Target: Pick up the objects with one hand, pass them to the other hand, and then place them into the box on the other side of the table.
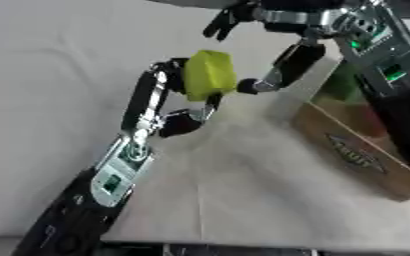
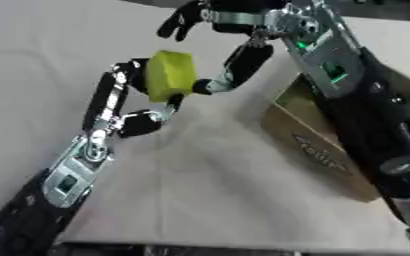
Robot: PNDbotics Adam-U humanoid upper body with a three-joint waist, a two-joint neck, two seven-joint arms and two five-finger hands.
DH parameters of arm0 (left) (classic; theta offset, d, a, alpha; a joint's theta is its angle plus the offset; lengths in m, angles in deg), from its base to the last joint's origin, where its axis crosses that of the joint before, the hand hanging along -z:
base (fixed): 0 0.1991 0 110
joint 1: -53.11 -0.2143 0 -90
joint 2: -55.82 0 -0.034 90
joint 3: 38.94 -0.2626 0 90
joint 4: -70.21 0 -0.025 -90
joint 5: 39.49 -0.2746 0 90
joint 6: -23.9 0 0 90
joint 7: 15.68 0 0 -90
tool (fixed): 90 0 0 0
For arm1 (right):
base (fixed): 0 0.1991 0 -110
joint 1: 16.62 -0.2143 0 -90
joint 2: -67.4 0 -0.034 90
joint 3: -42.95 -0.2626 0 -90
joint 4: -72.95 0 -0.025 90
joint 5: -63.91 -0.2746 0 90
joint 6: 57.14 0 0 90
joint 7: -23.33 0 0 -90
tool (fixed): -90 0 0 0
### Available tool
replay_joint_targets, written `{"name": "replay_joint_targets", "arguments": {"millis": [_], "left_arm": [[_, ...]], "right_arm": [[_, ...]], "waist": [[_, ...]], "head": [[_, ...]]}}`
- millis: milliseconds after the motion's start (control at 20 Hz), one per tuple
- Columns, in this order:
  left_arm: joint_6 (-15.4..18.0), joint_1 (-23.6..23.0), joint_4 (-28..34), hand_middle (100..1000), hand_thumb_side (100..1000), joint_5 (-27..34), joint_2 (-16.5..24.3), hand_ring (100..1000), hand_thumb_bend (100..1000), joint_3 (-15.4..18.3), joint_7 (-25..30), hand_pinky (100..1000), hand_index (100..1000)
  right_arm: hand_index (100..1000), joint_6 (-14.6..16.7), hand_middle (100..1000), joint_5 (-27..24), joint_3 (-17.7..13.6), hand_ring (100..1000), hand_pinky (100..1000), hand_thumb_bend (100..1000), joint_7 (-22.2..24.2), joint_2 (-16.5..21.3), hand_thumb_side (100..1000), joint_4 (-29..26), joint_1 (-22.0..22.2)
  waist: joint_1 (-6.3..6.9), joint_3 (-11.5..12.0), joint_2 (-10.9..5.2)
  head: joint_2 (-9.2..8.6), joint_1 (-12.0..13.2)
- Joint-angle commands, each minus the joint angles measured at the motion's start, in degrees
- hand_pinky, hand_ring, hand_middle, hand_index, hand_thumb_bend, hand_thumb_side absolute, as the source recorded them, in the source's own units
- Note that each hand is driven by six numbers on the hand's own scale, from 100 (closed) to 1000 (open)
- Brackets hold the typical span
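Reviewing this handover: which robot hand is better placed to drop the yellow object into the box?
Right. The right robot hand is already close to the yellow object and hangs beside the cardboard box on its side; the left robot hand holds it from across the table.

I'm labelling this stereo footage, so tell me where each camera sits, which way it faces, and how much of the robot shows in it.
Left eye view: in the head, looking down at the table; the left hand holds a yellow block that the right hand reaches for beside the cardboard box.
Right eye view: same head, facing the same way, set slightly right, showing more of the right forearm.
Shared: both arms, block, box, white cloth.
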Motion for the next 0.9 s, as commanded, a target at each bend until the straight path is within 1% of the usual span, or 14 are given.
{"name": "replay_joint_targets", "arguments": {"millis": [50, 300, 550, 900], "left_arm": [[-0.21, 1.08, 0.85, 329, 281, 0.19, -0.71, 489, 100, 0.14, -0.11, 532, 401], [-0.50, 1.41, 0.53, 326, 250, 0.67, -1.72, 487, 100, 0.05, -0.31, 529, 413], [-0.92, 1.41, 0.07, 321, 190, 1.75, -2.58, 484, 100, -0.10, -0.79, 525, 429], [-1.68, 1.69, 0.00, 319, 176, 3.01, -3.19, 482, 100, -0.24, -1.74, 524, 434]], "right_arm": [[912, 0.24, 847, 0.64, -0.07, 846, 1000, 395, 0.08, 0.44, 127, 0.02, -0.79], [913, -0.08, 847, 1.55, -0.10, 845, 1000, 376, -0.74, 0.11, 106, 0.71, -0.90], [914, -0.19, 846, 2.11, 0.04, 845, 1000, 370, -1.10, -0.13, 100, 0.99, -0.92], [915, -0.26, 847, 2.61, 0.01, 846, 1000, 375, -1.24, -0.18, 100, 1.26, -0.81]], "waist": [[0.66, -0.01, -0.52], [0.72, 0.10, -0.43], [0.74, 0.21, -0.36], [0.76, 0.27, -0.25]], "head": [[0.31, 0.00], [0.31, -0.15], [0.31, -0.24], [0.31, -0.26]]}}
